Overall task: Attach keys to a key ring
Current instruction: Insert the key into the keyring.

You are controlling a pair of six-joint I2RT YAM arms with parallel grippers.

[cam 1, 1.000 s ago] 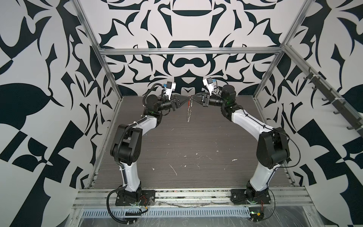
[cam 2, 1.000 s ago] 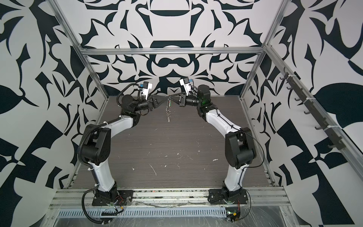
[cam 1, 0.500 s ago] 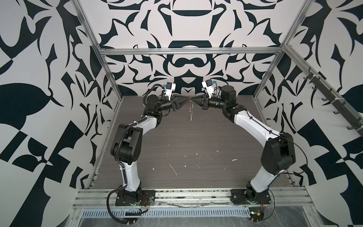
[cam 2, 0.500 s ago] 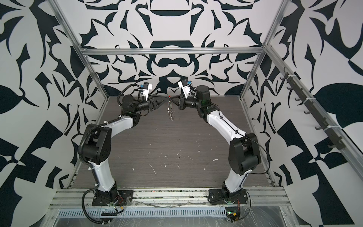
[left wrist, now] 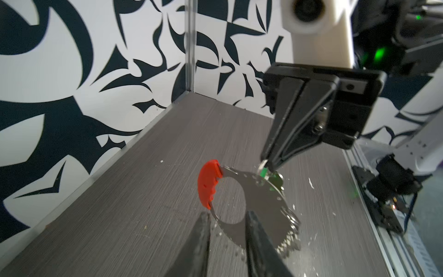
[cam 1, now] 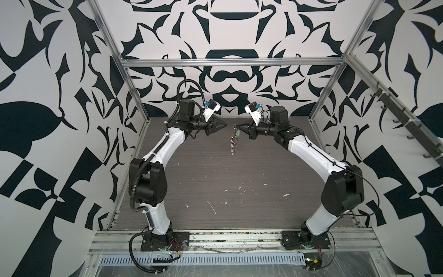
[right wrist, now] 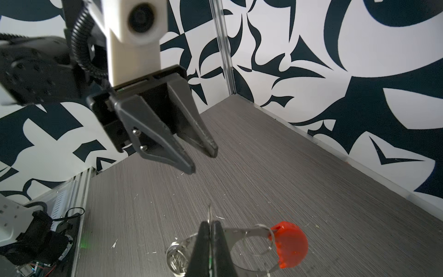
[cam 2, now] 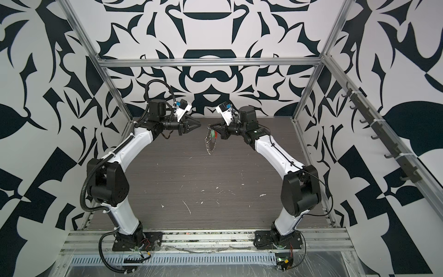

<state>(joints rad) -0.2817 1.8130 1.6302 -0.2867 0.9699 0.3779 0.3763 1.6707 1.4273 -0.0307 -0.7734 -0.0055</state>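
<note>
My right gripper [left wrist: 266,165] pinches the green tag [left wrist: 263,172] at the top of the key ring [left wrist: 259,206], I judge so the ring dangles free, table [cam 1: 215,187] well below it. Beyond the ring, my left gripper [right wrist: 202,162] stands spread, empty.

Black-and-white patterned walls [cam 1: 239,28] (aluminium-framed) enclose a grey woodgrain tabletop [cam 1: 215,179] flecked white.

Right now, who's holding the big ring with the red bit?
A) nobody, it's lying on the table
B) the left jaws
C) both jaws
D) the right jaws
D: the key ring hangs in the air from the shut jaws of the right gripper; the left gripper is open and apart from it.
</note>
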